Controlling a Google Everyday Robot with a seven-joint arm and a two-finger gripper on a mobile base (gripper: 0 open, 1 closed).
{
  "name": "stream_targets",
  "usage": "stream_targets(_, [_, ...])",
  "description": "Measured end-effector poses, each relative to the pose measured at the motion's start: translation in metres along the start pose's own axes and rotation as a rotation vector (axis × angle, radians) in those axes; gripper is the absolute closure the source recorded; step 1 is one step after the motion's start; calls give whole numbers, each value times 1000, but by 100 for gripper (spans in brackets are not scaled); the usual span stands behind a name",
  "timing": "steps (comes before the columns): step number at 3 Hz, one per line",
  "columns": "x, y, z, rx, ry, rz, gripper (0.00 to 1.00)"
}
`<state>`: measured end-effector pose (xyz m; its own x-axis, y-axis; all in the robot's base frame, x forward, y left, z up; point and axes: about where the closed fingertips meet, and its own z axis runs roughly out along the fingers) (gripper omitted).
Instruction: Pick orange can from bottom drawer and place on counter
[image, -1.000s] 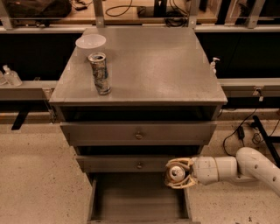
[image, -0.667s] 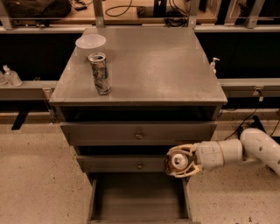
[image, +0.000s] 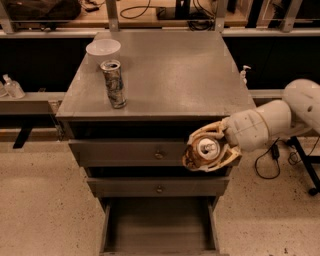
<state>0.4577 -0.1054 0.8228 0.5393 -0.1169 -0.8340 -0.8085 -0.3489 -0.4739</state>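
The gripper holds the orange can. Its fingers are squeezed tight around the can, one above it and one below. The can's silver top faces the camera. The bottom drawer is pulled open, down and to the left of the fingers. The counter is just above the fingers. A tall can and a white bowl stand on it, up and to the left of the fingers.
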Motion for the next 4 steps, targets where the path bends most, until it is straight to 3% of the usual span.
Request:
stream_targets(1, [-34, -44, -12, -28, 64, -6, 100])
stream_targets(2, [-50, -98, -27, 15, 123, 20, 100])
stream_targets(3, [-49, -150, -55, 132, 143, 86, 100])
stream_targets(4, [-28, -183, -70, 235, 94, 208, 100])
